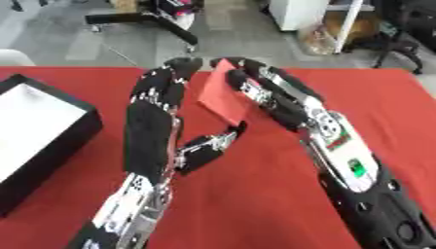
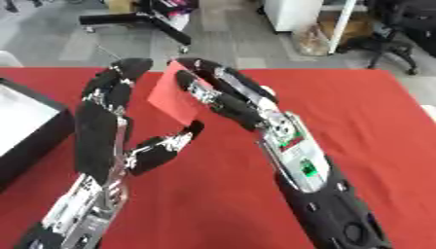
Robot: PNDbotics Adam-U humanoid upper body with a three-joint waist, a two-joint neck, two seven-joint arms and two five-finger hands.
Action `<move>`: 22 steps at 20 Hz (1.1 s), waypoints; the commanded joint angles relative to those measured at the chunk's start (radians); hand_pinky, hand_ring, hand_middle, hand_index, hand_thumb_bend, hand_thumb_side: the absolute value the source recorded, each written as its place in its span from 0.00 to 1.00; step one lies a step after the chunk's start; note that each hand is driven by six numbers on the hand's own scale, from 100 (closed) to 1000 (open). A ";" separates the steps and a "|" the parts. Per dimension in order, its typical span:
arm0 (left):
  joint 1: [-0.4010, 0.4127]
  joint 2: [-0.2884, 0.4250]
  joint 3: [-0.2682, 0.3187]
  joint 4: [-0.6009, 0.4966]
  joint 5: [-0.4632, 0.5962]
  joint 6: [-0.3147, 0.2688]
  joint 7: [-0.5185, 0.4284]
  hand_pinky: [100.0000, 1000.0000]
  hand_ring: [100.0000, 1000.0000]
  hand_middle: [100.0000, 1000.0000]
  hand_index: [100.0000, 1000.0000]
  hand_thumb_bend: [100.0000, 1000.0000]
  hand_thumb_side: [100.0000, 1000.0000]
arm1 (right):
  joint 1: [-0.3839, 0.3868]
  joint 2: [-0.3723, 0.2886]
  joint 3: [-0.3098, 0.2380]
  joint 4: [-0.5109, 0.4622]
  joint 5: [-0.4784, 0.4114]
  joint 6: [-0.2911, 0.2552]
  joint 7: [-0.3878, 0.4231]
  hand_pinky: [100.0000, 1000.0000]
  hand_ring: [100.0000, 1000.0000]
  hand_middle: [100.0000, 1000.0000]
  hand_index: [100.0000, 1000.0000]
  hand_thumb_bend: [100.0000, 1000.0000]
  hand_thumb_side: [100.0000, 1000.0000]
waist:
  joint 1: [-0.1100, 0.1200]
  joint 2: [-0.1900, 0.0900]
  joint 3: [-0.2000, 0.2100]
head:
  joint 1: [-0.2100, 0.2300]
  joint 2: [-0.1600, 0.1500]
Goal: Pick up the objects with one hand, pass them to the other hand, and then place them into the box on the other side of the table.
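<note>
At the far left I see the black box (image 1: 53, 141) with its white inside, sitting on the red table (image 1: 255, 204) near the left edge.

Next to it, my left arm rises from the bottom edge and reaches up the middle of the table. My left hand (image 1: 153, 131) stands upright, back toward the camera, fingers (image 1: 170, 80) nearly straight and pointing away from me, their tips bent slightly toward the right. Its thumb (image 1: 208, 146) sticks out to the right and low, just under the lower corner of the red card (image 1: 223, 97). I cannot tell whether the thumb or the fingertips actually touch the card; the hand is spread, not closed around anything.

The red card is held off the table between the two hands, tilted on edge.

To the right, my right arm comes in from the lower right corner, slanting up and left. My right hand (image 2: 234, 104) has its fingers curled over the card's right side, clamped on it.
</note>
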 commanded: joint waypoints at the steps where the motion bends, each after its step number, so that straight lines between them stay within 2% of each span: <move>1: -0.022 -0.012 -0.002 -0.010 0.006 -0.019 0.001 0.68 0.61 0.64 0.77 0.73 0.25 | -0.017 -0.008 -0.002 -0.024 -0.012 0.001 0.008 0.65 0.32 0.18 0.84 0.00 0.68 | 0.002 -0.011 -0.002 | -0.003 -0.008; 4: -0.026 -0.016 -0.005 -0.009 0.009 -0.030 0.004 0.67 0.58 0.60 0.75 0.66 0.25 | -0.017 -0.009 0.002 -0.024 -0.015 0.005 0.016 0.65 0.33 0.18 0.84 0.00 0.69 | 0.002 -0.012 -0.003 | -0.006 -0.010; 6: -0.027 -0.018 -0.006 -0.010 0.014 -0.037 0.011 0.66 0.56 0.57 0.72 0.58 0.25 | -0.017 -0.009 0.003 -0.023 -0.019 0.007 0.023 0.65 0.33 0.18 0.84 0.00 0.69 | 0.001 -0.012 -0.003 | -0.006 -0.010; 9: -0.029 -0.020 -0.007 -0.010 0.026 -0.048 0.027 0.62 0.51 0.52 0.67 0.42 0.26 | -0.017 -0.009 0.003 -0.024 -0.027 0.009 0.032 0.65 0.33 0.18 0.84 0.00 0.69 | 0.001 -0.011 -0.004 | -0.005 -0.010; 14: -0.029 -0.023 -0.008 -0.001 0.055 -0.063 0.049 0.52 0.41 0.43 0.56 0.08 0.28 | -0.014 -0.007 0.004 -0.026 -0.043 0.007 0.054 0.65 0.34 0.20 0.85 0.00 0.72 | 0.000 -0.011 -0.004 | -0.002 -0.009; 16: -0.028 -0.022 -0.008 0.001 0.068 -0.069 0.059 0.50 0.40 0.41 0.54 0.00 0.30 | -0.013 -0.007 0.003 -0.027 -0.048 0.003 0.065 0.66 0.35 0.23 0.85 0.00 0.74 | -0.001 -0.011 -0.004 | 0.000 -0.009; 21: -0.022 -0.018 -0.003 0.007 0.087 -0.078 0.076 0.49 0.39 0.41 0.53 0.00 0.31 | -0.011 -0.006 0.000 -0.028 -0.058 -0.010 0.086 0.67 0.37 0.32 0.86 0.00 0.85 | 0.000 -0.012 -0.004 | 0.000 -0.008; 22: -0.021 -0.017 -0.001 0.008 0.089 -0.078 0.078 0.49 0.39 0.41 0.53 0.00 0.32 | -0.011 -0.007 0.000 -0.029 -0.061 -0.014 0.090 0.68 0.38 0.37 0.86 0.00 0.90 | 0.000 -0.012 -0.004 | 0.001 -0.008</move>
